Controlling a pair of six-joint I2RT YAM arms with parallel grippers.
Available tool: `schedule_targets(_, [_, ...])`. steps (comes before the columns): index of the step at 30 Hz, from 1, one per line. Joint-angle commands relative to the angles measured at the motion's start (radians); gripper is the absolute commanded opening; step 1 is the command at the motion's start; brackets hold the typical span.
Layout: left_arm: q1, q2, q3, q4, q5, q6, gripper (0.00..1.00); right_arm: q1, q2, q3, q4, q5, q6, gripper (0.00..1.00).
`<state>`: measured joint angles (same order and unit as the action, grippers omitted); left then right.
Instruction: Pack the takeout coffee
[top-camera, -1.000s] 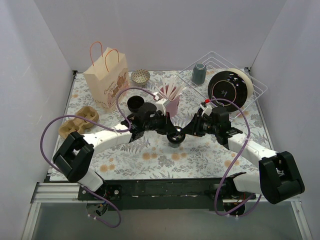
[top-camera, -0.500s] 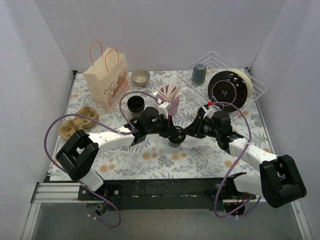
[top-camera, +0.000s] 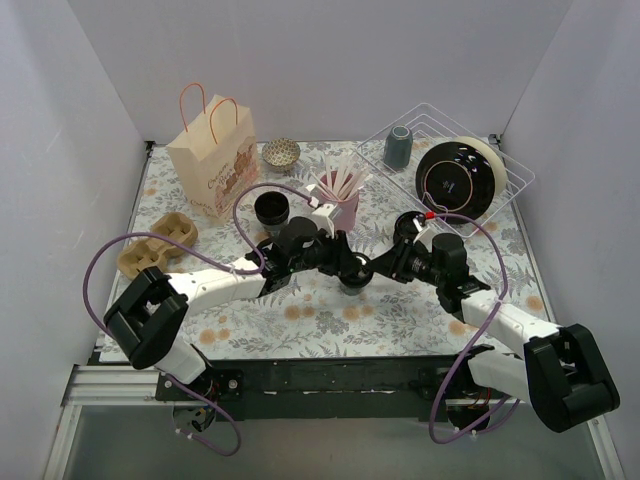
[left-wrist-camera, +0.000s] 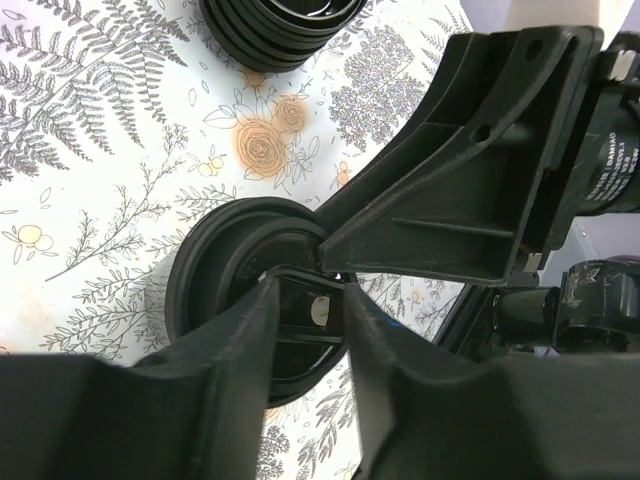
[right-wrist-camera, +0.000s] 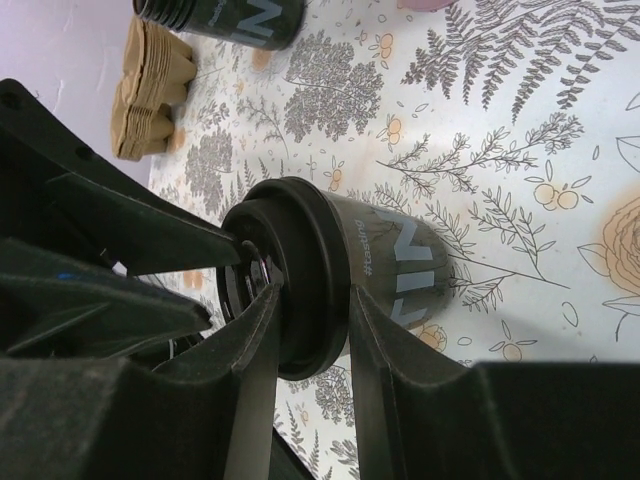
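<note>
The takeout coffee (top-camera: 352, 274), a small black cup with a glossy black lid, stands upright mid-table. My right gripper (top-camera: 372, 268) comes in from its right and is shut on it. In the right wrist view the fingers straddle the lid rim (right-wrist-camera: 315, 270), and grey lettering shows on the cup wall (right-wrist-camera: 405, 275). My left gripper (top-camera: 343, 262) hangs over the lid from the left. Its fingertips (left-wrist-camera: 262, 300) stand a little apart above the lid's centre (left-wrist-camera: 225, 270), with nothing between them. A right finger (left-wrist-camera: 450, 200) crosses the left wrist view.
A lidless black cup (top-camera: 271, 210) stands just behind the left arm, and a pink holder of stirrers (top-camera: 340, 200) behind the grippers. A paper bag (top-camera: 212, 160) and a cardboard cup carrier (top-camera: 155, 243) are at the left. A wire rack (top-camera: 505, 165) holds a tumbler (top-camera: 397, 146).
My left gripper's jaws were shut and now stand slightly apart over the lid. Both arms have shifted a little; the cup stays in the right gripper at about the same spot.
</note>
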<state>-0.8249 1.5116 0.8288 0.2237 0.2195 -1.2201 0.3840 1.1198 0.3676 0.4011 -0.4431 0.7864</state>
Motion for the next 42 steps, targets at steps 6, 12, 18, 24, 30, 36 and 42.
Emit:
schedule_targets(6, [0.018, 0.021, 0.173, -0.351, -0.163, 0.044, 0.61, 0.003, 0.015, 0.008, 0.021, 0.023, 0.059, 0.33])
schedule_targets(12, [0.020, -0.060, 0.155, -0.443, -0.183, -0.024, 0.71, 0.003, 0.005, -0.002, 0.031, 0.046, 0.083, 0.32])
schedule_targets(18, [0.020, -0.113, -0.005, -0.230, -0.094, -0.085, 0.71, 0.003, 0.005, -0.004, 0.048, 0.040, 0.105, 0.31])
schedule_targets(24, [0.021, -0.016, 0.001, -0.164, -0.085, -0.113, 0.67, 0.004, -0.006, -0.015, 0.056, 0.040, 0.120, 0.31])
schedule_targets(30, [0.021, -0.016, -0.049, -0.075, -0.071, -0.143, 0.68, 0.006, -0.029, -0.035, 0.058, 0.044, 0.126, 0.31])
schedule_targets(36, [0.021, 0.019, -0.031, -0.057, -0.045, -0.167, 0.68, 0.004, -0.022, -0.059, 0.093, 0.038, 0.149, 0.31])
schedule_targets(42, [0.021, -0.022, -0.074, -0.004, -0.029, -0.203, 0.71, 0.006, -0.021, -0.064, 0.094, 0.038, 0.154, 0.30])
